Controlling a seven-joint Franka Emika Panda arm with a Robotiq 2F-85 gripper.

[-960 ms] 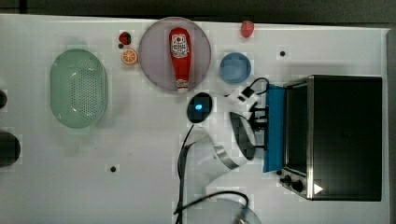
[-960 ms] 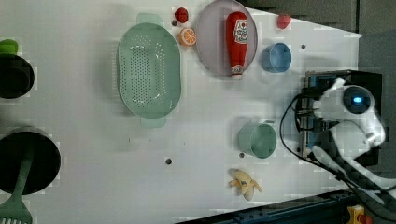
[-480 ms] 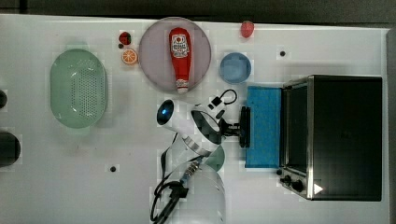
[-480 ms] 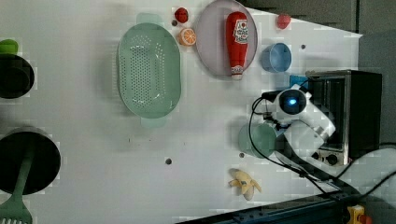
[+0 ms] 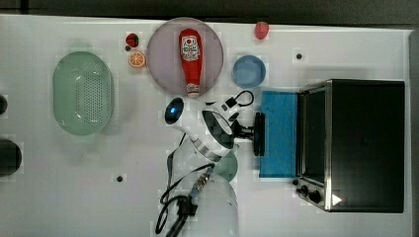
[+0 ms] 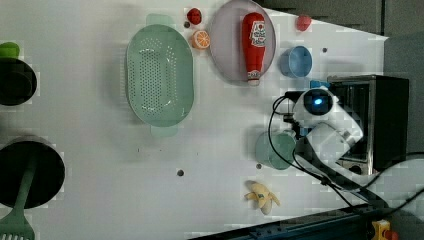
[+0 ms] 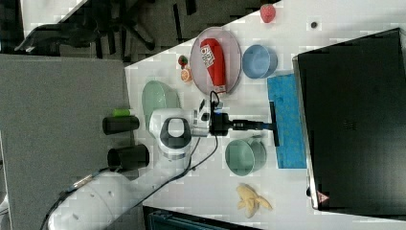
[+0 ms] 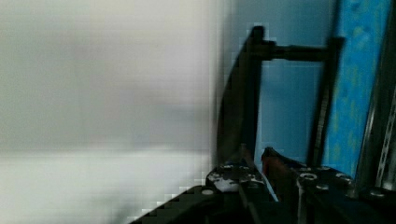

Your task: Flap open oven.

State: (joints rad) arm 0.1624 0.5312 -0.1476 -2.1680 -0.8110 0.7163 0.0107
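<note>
Top view first: the oven point(image 5: 363, 143) sits at the top view's right, easily the biggest thing on the table point(image 5: 316, 34). Its door point(image 5: 279, 133) is already folded down flat, showing as a blue panel stretching toward the top view's left, with the black bar handle point(image 5: 258, 134) on its far edge. The gripper point(image 5: 253, 132) is right at that bar, fingers pinched around it.

Left view: the oven is at the left view's right edge, with the arm's white wrist point(image 6: 327, 122) parked in front of the opening, so the door is mostly hidden there. A green bowl point(image 6: 272, 150) sits just beside the arm.

Right view: clearest look at the grip. The gripper reaches straight out toward the right view's right and meets the bar near its middle, door lying level beneath.

Wrist view: the handle bar runs past the fingers point(image 8: 233, 175), which are closed onto it, blue glass right behind.

My take on handling: the oven is a stiff, heavy metal box that shouldn't slide much, but the door is hinged glass, so it only wants to swing one way and won't like being yanked sideways. The bar is the obvious place to hold, near the center so the door doesn't twist. It's thin and smooth, so slipping is possible. The flap looks basically done.
</note>
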